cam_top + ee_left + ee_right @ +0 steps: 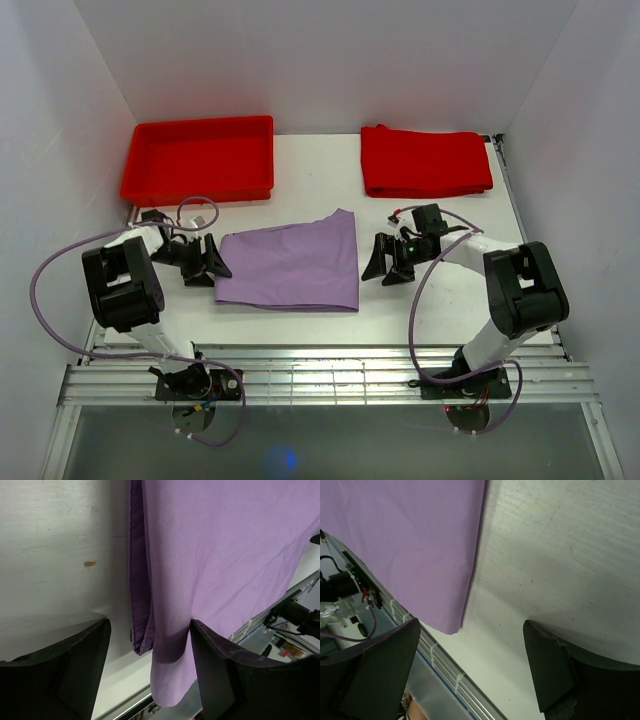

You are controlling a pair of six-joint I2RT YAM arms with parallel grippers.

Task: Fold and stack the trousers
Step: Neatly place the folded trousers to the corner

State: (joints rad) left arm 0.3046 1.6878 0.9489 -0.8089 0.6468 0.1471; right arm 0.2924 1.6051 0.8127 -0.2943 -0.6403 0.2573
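Note:
The lilac trousers [295, 262] lie folded into a flat rectangle in the middle of the table. My left gripper [213, 262] is at their left edge and stands open. In the left wrist view the folded edge and a loose corner of the trousers [220, 555] run between the spread fingers of the left gripper [150, 625]; the right finger [225, 670] touches the top layer, with nothing clamped. My right gripper [381, 264] stands open just right of the trousers. In the right wrist view the trousers' edge [405, 540] lies ahead of the right gripper [471, 624], with bare table between its fingers.
A red tray [198, 160] stands at the back left. A folded red cloth [425, 160] lies at the back right. The metal rail [320, 370] of the table's near edge runs close below the trousers, and white walls close in both sides.

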